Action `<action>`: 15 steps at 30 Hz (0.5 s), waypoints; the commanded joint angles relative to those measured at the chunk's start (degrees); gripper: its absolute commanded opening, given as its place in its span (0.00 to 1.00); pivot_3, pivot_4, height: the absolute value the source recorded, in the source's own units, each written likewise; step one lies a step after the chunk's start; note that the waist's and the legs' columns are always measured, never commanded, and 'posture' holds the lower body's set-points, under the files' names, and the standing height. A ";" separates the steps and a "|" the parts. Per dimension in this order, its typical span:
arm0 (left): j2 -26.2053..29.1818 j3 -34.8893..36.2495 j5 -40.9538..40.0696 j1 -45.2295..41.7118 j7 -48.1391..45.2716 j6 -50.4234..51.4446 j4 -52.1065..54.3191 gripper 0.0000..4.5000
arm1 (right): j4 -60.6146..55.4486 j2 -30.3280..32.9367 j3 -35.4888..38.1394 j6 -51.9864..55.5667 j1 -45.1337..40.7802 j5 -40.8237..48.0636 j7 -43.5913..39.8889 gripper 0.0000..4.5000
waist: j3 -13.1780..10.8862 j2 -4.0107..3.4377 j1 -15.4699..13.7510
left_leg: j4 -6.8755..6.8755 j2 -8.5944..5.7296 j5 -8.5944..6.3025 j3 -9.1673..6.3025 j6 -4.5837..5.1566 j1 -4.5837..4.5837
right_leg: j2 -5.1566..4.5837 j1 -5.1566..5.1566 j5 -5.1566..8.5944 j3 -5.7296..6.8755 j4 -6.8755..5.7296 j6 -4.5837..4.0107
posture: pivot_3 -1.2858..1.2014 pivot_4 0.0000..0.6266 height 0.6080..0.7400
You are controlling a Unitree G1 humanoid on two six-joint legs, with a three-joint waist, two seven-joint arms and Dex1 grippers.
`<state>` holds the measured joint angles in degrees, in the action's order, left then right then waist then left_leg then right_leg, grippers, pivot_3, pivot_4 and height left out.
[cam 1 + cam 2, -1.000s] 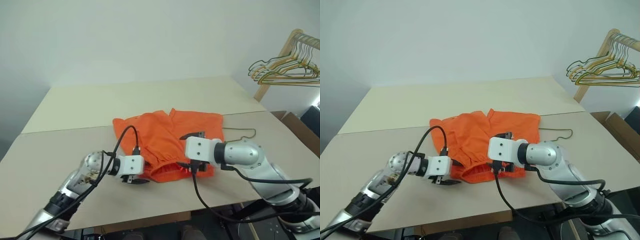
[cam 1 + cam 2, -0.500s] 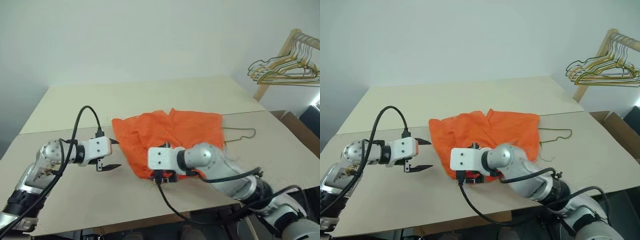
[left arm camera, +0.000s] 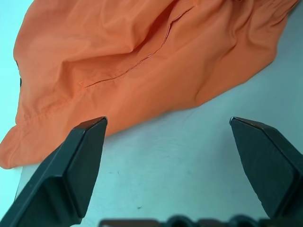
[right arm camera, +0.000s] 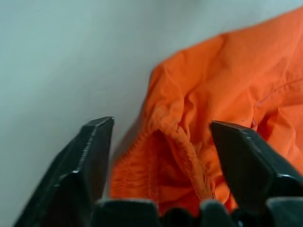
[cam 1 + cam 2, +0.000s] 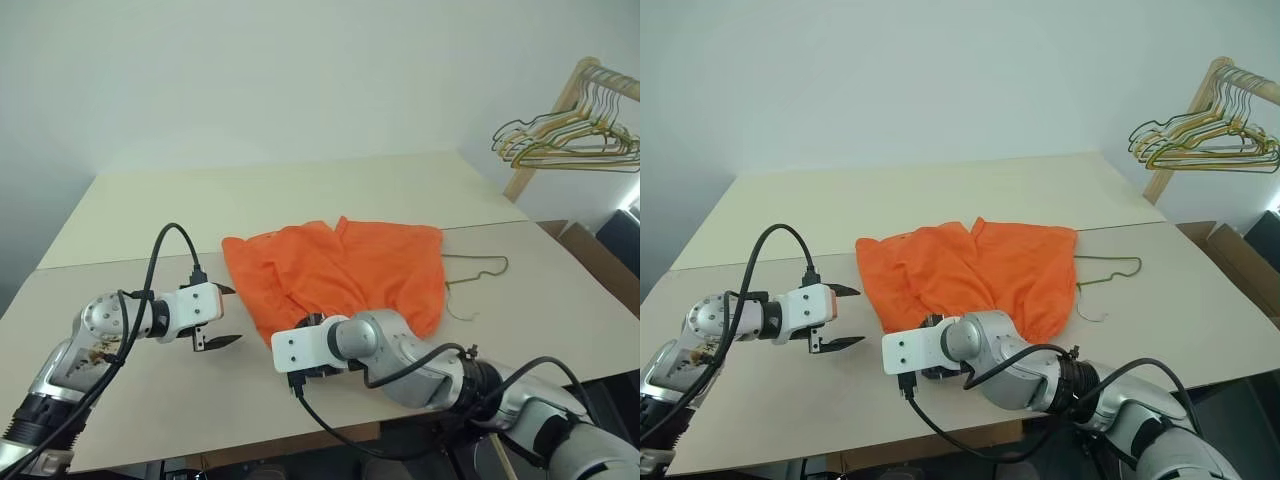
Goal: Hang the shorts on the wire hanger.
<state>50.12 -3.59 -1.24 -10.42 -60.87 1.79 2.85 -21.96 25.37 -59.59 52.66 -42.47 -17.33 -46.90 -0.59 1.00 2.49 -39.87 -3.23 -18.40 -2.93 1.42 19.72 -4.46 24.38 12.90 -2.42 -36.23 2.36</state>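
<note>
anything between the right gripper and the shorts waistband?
Nothing visible. The right gripper is open, its fingers either side of the gathered waistband of the shorts. Bare table lies beside it.

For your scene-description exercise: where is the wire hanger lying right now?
In the left eye view, the wire hanger lies flat on the table, on the robot's right, its hook poking out from under the right edge of the shorts.
</note>
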 commanded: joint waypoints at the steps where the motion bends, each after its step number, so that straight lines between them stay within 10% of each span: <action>1: 0.34 0.15 0.64 -0.10 0.89 -0.64 0.76 1.00 | 0.83 -0.29 0.17 -1.92 -0.45 -3.10 1.02 0.55 | 0.00 0.00 0.03 | 0.00 -0.01 0.00 0.00 0.00 0.00 | -0.01 0.00 0.00 0.00 0.00 0.00 | 0.51 0.00 1.00; 8: 0.42 0.20 1.66 -0.37 1.14 -2.03 -2.07 1.00 | -2.41 3.14 1.25 -7.45 1.31 -6.12 -0.38 0.01 | -0.01 -0.01 -0.04 | 0.00 -0.01 0.00 0.00 0.01 0.00 | -0.01 -0.02 0.00 0.00 0.01 0.00 | 0.51 0.00 1.00; 15: -0.92 -1.45 5.13 -5.97 3.37 -11.06 -15.94 1.00 | -3.64 24.01 13.77 -45.12 12.51 -2.93 4.48 0.00 | -0.03 0.00 -0.95 | -0.02 -0.08 -0.04 -0.03 0.06 0.01 | -0.09 -0.10 0.01 0.09 0.16 0.02 | 0.50 0.00 1.00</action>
<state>49.14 -5.45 3.33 -14.07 -58.27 -6.18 -10.88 -25.44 47.18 -50.93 18.11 -30.46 -21.63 -44.59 -0.62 1.01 1.53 -39.90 -3.31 -18.43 -2.95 1.48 19.74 -4.56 24.26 12.91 -2.33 -36.04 2.38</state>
